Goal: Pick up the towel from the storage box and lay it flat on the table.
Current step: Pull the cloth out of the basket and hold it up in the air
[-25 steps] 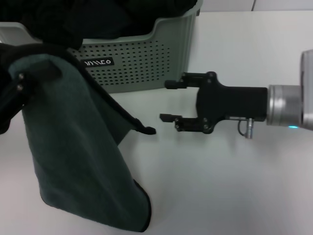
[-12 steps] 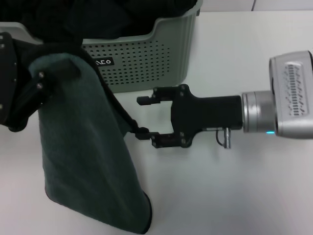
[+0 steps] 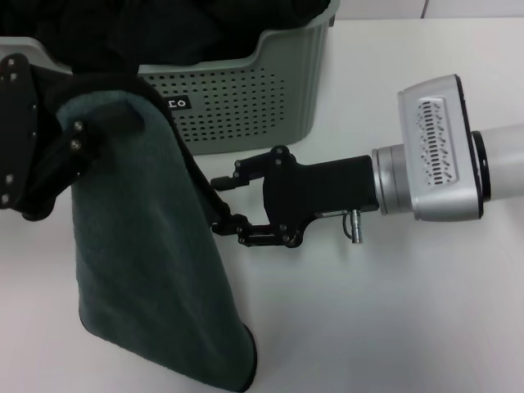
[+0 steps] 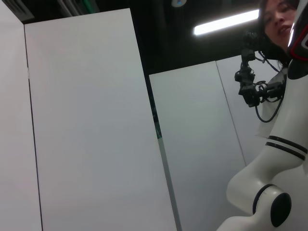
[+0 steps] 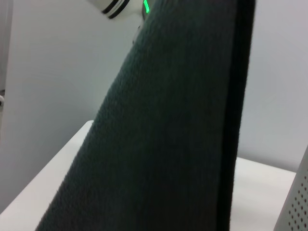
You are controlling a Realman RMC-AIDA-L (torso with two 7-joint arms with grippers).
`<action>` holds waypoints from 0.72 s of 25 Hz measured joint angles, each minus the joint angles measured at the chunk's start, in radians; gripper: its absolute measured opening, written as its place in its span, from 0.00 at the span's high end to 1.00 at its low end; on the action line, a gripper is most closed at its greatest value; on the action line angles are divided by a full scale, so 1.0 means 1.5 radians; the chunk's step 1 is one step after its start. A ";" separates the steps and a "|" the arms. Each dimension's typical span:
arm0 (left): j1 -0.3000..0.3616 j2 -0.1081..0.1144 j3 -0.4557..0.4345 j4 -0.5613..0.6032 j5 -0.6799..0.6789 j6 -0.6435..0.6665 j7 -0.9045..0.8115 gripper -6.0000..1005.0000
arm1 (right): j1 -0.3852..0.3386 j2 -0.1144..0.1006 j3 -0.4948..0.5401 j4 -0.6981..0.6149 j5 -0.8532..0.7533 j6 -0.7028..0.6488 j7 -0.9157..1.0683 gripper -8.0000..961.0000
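Note:
The dark teal towel (image 3: 139, 246) hangs from my left gripper (image 3: 80, 133), which is shut on its top corner at the left, above the white table (image 3: 377, 327). Its lower end rests on the table. My right gripper (image 3: 223, 206) reaches in from the right, open, with one finger on each side of the towel's black-edged right border. The towel also fills the right wrist view (image 5: 168, 125). The sage-green storage box (image 3: 246, 90) stands behind, with its black label (image 3: 174, 104) facing me.
Plain black cloths (image 3: 164, 24) fill the storage box. A corner of the box shows in the right wrist view (image 5: 294, 202). The left wrist view shows wall panels, the robot's body (image 4: 269, 192) and a person's face.
My right gripper has moved left, from clear of the towel to straddling its right edge. My left gripper has shifted a little to the right with the towel.

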 joint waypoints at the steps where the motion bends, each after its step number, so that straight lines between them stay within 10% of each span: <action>1: 0.000 0.000 0.000 0.000 0.000 0.000 0.000 0.99 | 0.001 0.000 -0.004 0.000 0.000 -0.003 0.001 0.34; 18: -0.001 0.000 -0.002 -0.006 0.000 0.000 0.008 0.99 | 0.018 0.000 -0.025 -0.005 -0.002 -0.010 0.017 0.71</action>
